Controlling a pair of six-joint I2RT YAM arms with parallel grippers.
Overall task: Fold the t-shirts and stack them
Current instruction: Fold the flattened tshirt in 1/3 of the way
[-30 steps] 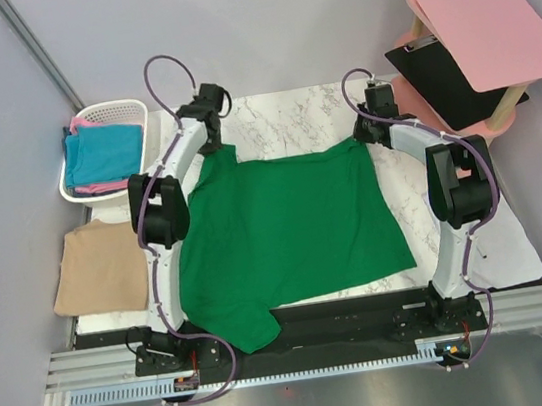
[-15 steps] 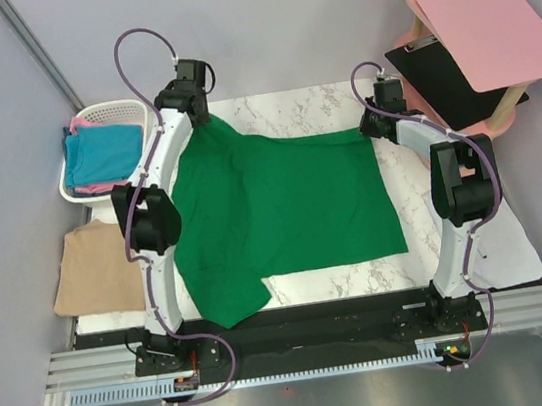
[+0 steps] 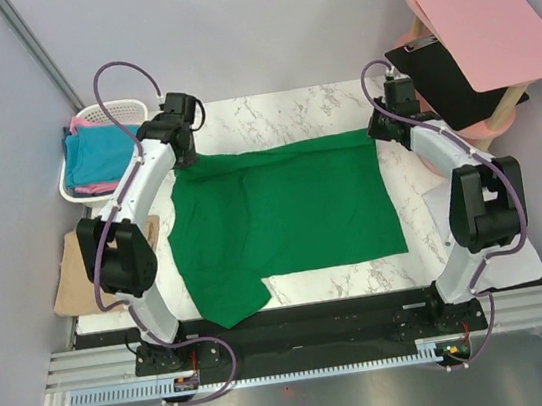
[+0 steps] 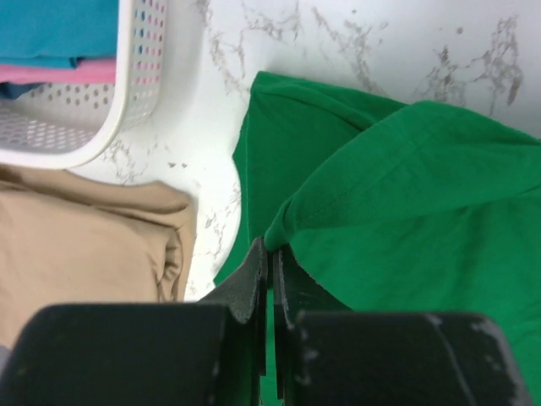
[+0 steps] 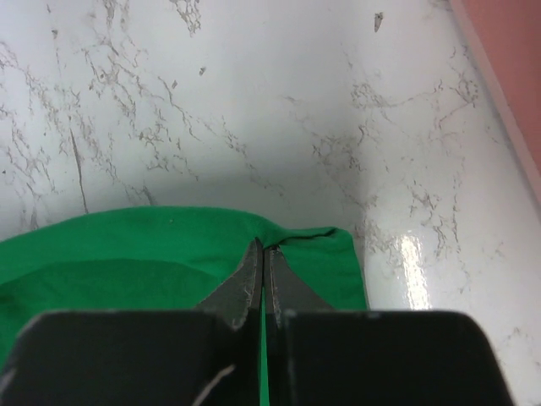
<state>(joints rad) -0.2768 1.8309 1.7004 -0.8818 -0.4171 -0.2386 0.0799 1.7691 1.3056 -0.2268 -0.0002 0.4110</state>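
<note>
One bright green t-shirt lay spread nearly flat on the marble table. The left gripper was clamped on its far-left corner and the right gripper on its far-right corner. One tan t-shirt lay to its left. One white basket held a teal-blue t-shirt over a pink t-shirt.

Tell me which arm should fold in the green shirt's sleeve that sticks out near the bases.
Left, probably. The sleeve of the green shirt lies on that arm's side. The left gripper pinches that side's far corner, and the right gripper pinches the opposite one.
</note>
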